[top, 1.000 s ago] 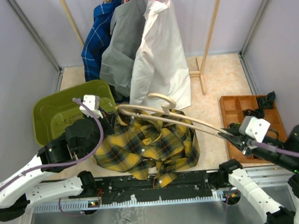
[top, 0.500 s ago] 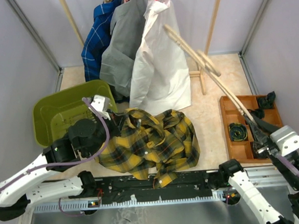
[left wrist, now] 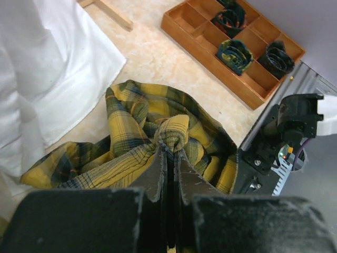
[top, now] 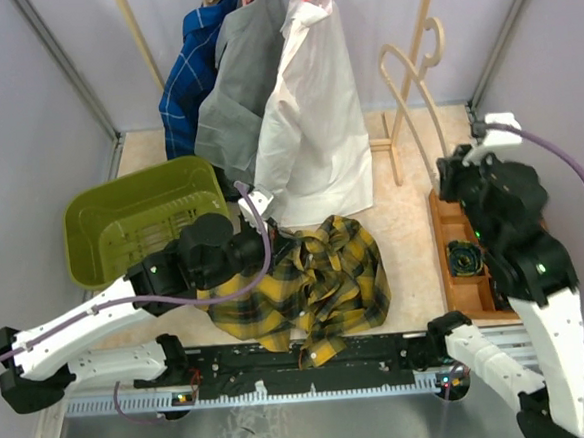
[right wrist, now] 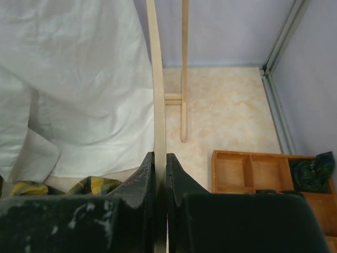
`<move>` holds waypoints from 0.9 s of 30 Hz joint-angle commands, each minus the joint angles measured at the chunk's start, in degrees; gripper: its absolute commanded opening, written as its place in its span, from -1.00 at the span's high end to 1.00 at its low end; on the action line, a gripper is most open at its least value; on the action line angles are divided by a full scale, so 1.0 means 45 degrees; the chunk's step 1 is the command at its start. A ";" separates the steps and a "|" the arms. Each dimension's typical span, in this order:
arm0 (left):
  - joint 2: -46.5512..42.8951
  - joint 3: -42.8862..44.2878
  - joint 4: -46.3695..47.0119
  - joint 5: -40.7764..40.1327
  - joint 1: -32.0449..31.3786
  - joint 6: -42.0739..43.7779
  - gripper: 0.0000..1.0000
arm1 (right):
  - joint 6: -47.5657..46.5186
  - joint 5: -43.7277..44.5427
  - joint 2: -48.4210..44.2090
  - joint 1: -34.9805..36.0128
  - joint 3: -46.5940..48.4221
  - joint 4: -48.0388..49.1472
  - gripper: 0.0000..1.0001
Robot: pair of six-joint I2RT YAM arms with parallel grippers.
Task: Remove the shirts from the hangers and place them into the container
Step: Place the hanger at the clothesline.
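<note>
The yellow-and-black plaid shirt [top: 322, 287] lies crumpled on the worktop just right of the olive-green container [top: 102, 227], with one fold pinched in the closed left gripper [left wrist: 169, 153]. The white shirt [top: 310, 117], grey shirt [top: 238, 92] and blue checked shirt [top: 187, 81] hang side by side at the back. A pale wooden hanger [right wrist: 156, 79] stands nearly upright, clamped in the right gripper [right wrist: 159, 158].

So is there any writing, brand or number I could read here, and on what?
None: no view shows readable text.
The plaid shirt, white shirt, container, hanger and tray show no labels.
</note>
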 commanded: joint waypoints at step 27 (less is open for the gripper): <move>0.1090 0.0253 0.0517 0.2967 0.0082 -0.0181 0.98 | -0.0058 0.1484 0.7314 0.0315 0.6076 0.3437 1.00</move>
